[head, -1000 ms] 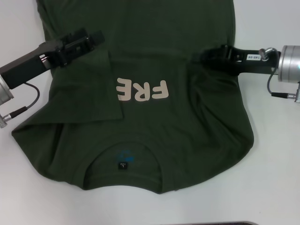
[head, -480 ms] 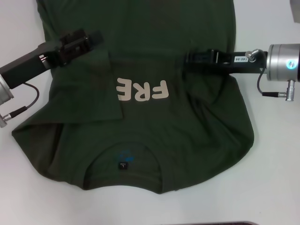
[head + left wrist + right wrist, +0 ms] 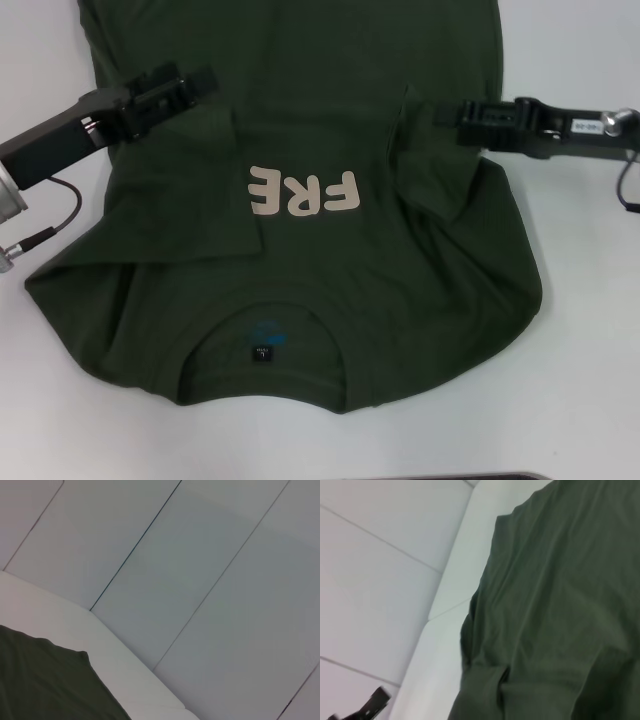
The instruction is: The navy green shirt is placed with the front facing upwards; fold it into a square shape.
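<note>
- One garment, the navy green shirt (image 3: 320,250), is seen spread over the white table (image 3: 590,380) in the head view, its collar toward the near edge and its body running out of the frame at the far side.
- Cream lettering (image 3: 303,193) is visible on the chest; only "FRE" can be read, upside down from the head view, the rest being covered by a folded-in flap of cloth on the robot's left side.
- A small black neck tag (image 3: 262,353) is noted inside the collar opening, with a faint blue mark just above it.
- The fabric on the robot's right side is found bunched into ridges and creases near the right gripper (image 3: 448,113).
- The left gripper (image 3: 200,80) is placed over the far corner of the folded flap, on the shirt's left side; whether its fingers are closed on cloth cannot be told.
- The right gripper is positioned at the shirt's right edge, level with the lettering, its tip against a raised fold; its opening cannot be told either.
- In the left wrist view, only a corner of the shirt (image 3: 45,680), the table (image 3: 125,675) and a panelled wall (image 3: 200,580) are shown.
- In the right wrist view, wrinkled green cloth (image 3: 550,605) is recorded lying on the table (image 3: 450,625).
</note>
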